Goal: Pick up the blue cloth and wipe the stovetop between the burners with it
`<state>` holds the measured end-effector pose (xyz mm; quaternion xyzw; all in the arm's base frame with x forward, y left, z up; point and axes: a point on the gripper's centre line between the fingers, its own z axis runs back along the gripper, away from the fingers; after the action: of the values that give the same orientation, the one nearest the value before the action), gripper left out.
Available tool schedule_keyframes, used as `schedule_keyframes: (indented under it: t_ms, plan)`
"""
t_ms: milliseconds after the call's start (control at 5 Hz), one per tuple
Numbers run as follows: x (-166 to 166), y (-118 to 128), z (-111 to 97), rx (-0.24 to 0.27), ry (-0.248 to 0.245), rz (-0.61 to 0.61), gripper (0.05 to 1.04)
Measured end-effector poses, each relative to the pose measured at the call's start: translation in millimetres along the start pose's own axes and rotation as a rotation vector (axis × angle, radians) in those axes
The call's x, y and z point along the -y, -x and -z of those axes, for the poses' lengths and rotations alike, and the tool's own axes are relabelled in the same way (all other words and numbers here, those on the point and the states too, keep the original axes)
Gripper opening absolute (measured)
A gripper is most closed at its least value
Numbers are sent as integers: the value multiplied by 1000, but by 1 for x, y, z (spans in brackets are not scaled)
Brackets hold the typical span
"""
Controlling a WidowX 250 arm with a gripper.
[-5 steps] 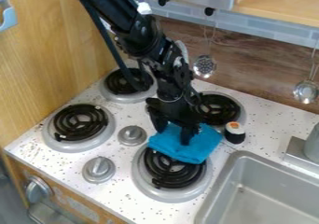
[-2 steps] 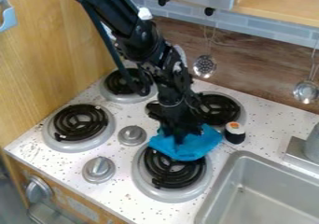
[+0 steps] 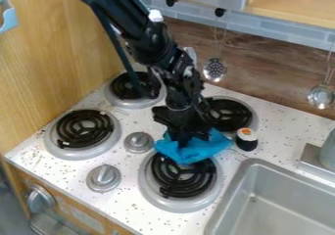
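A bright blue cloth (image 3: 191, 152), bunched and creased, lies under the hand (image 3: 185, 142), partly over a black burner coil (image 3: 171, 180).

Cloth (image 3: 192, 153) bright blue; tool (image 3: 184, 140) black. Table (image 3: 124, 207) white, dark speckles, a few maybe reddish, hard to tell. Coils (image 3: 83, 128) black. Roll (image 3: 247, 143) black and white, orange on top. Sink (image 3: 278, 207) grey.
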<state>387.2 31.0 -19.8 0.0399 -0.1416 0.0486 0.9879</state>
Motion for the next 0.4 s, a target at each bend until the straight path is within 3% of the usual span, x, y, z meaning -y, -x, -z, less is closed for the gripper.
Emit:
schedule_keyframes:
  t_ms: [400]
  plan:
    - [-12, 3, 0, -2, -76, 16, 80]
